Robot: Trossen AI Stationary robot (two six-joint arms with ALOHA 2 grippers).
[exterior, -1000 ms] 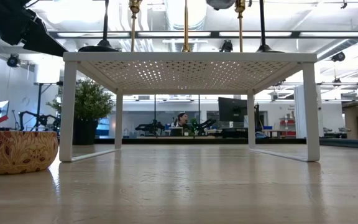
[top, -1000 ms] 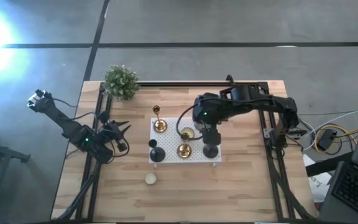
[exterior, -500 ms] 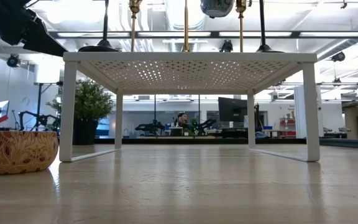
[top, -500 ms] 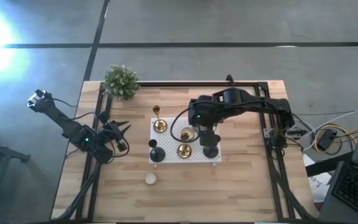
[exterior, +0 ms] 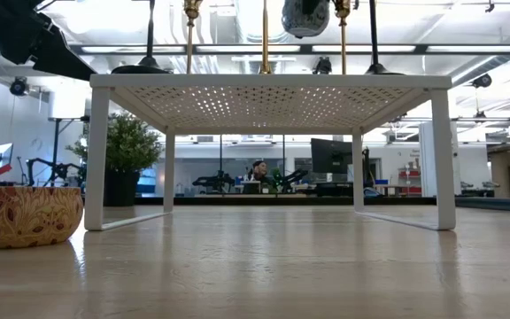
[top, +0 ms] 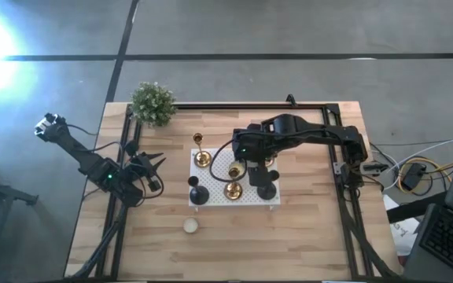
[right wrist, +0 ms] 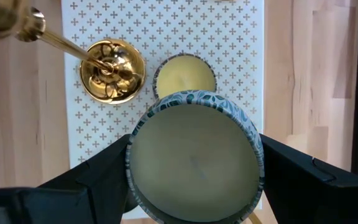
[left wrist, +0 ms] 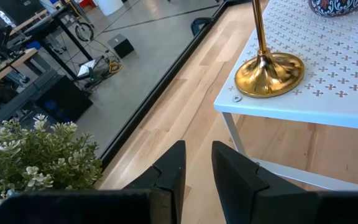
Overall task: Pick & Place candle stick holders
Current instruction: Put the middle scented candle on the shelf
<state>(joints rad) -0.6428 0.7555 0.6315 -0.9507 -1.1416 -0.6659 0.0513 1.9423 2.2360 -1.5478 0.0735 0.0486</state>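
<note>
A white perforated stand carries brass-gold candle stick holders and two tall black ones. The low view shows three brass stems above the stand top. My right gripper hovers over the stand, shut on a round blue-patterned candle cup filled with cream wax. Below it are a brass holder and a small cream candle. My left gripper waits open and empty at the table's left, facing the stand's corner. My right gripper pinches the candle cup's round wall between its two fingers, one on each opposite side. The fingers come from above, pointing down. The cup sits upright with its open top up, lifted clear above the stand.
A potted green plant stands at the table's far left. A small leaf-patterned candle bowl sits on the wood in front of the stand. Black frame rails run along the table's sides.
My right gripper has carried the candle cup slightly toward the table's left, still above the stand, and has come down a little. The small cream candle still shows beside it in the high view.
</note>
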